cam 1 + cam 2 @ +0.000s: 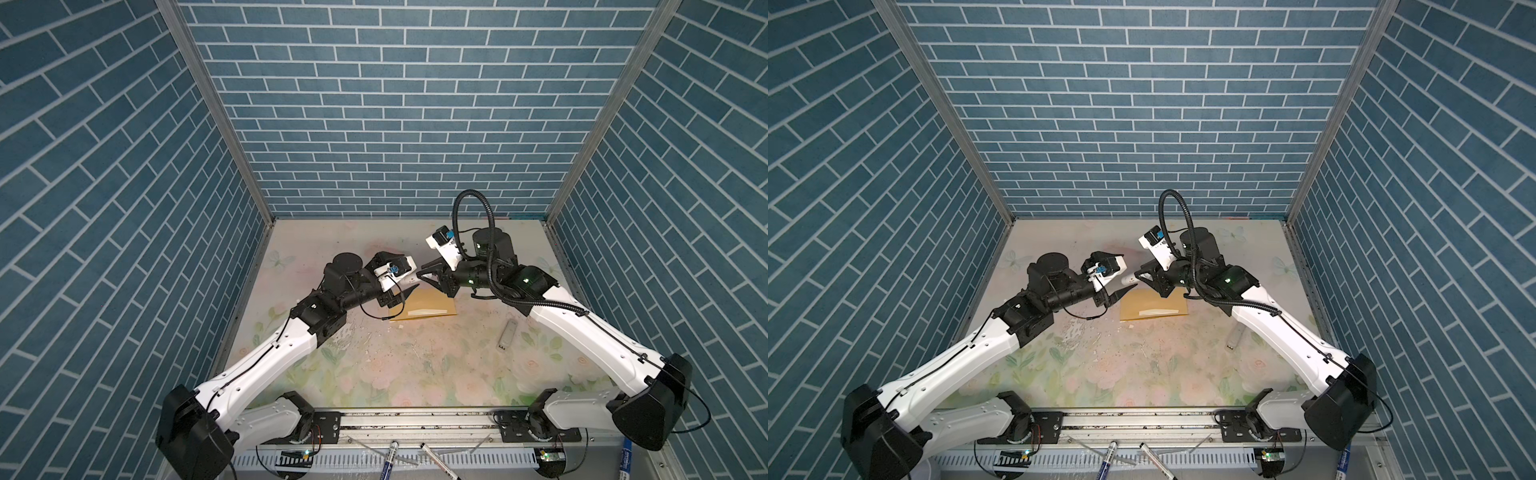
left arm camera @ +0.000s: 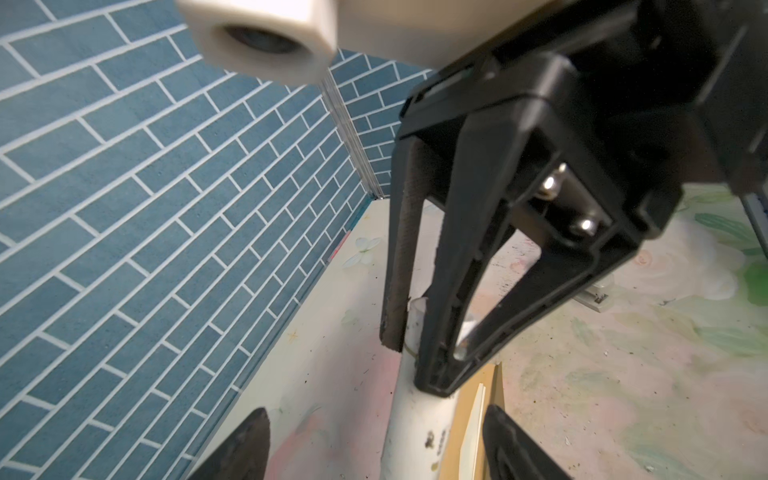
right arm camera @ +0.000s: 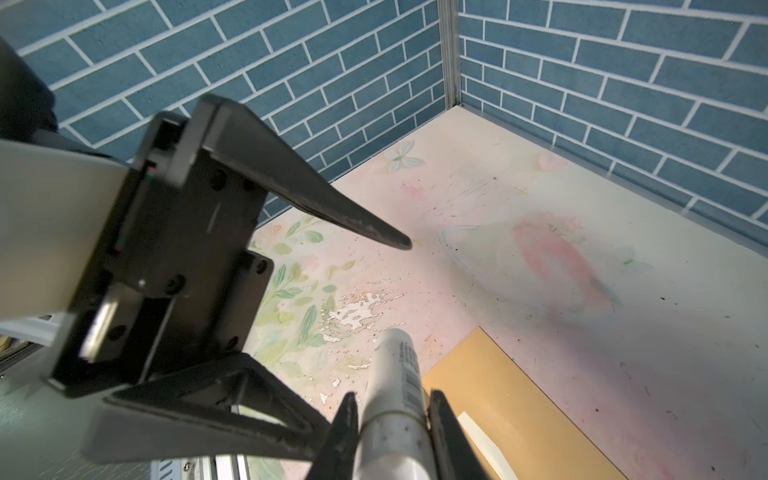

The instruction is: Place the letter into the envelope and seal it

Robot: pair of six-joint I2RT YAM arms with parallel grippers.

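1. Locate the counter (image 1: 415, 374), floral-printed, across the lower centre of both top views.

2. Find the envelope (image 1: 434, 300) flat on the counter at mid-frame, just below both grippers, with its long axis left-to-right. Note the pale wedge of the letter (image 1: 426, 312) low on the envelope face. Judge the letter as largely inserted. Cannot tell the flap position, so treat sealing as not yet done.

3. Identify the white tube (image 1: 1128, 279), judged to be a glue stick. Find it held clear of the counter above the upper left corner of the envelope. Read its long axis as roughly left-to-right in both top views.

4. Confirm the right fingers (image 3: 451, 436) clamped on the tube body, with the free end projecting toward frame left.

5. Confirm the left fingers (image 2: 245, 449) spread apart, 1 on each side of that free end, 1 toward the upper frame and 1 toward the lower in the top views. See no contact in the left wrist view. Note the tube off-centre in the gap, closer to 1 finger.

6. Expect a closing of the left fingers across the tube, then a pull along its axis toward frame left, probably to uncap. Cannot tell which end carries the cap. Centre the gap on the tube before closing to avoid a skewed, 1-sided push.
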